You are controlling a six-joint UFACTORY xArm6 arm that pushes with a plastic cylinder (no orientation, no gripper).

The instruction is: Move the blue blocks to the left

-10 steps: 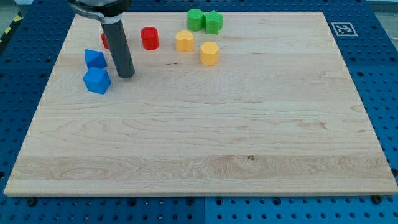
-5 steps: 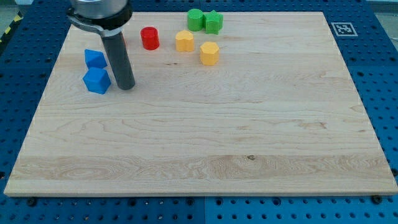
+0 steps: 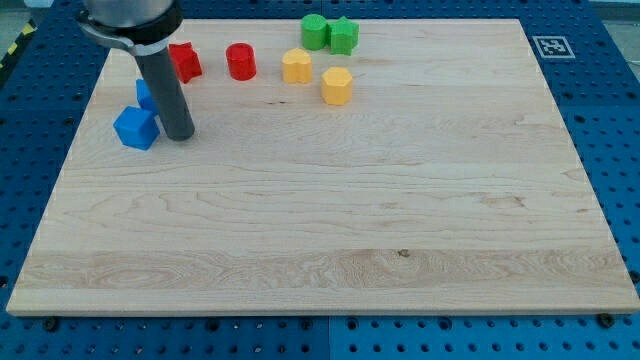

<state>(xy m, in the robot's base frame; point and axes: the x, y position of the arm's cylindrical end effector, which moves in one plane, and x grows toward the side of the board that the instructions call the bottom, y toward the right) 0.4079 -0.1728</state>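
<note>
My tip (image 3: pixel 180 136) rests on the wooden board (image 3: pixel 330 200) at the upper left. A blue cube-like block (image 3: pixel 135 128) lies just left of the tip and touches the rod. A second blue block (image 3: pixel 145 95) sits right behind it, partly hidden by the rod. Both blue blocks are near the board's left edge.
A red star-shaped block (image 3: pixel 183 62) and a red cylinder (image 3: pixel 241 61) lie at the top, right of the rod. Two yellow blocks (image 3: pixel 296 66) (image 3: pixel 337 86) and two green blocks (image 3: pixel 314 31) (image 3: pixel 344 35) lie further right. A marker tag (image 3: pixel 549 46) sits at the top right corner.
My tip has slid left and pushed the lower blue block left with it. The red star block, hidden behind the rod before, now shows.
</note>
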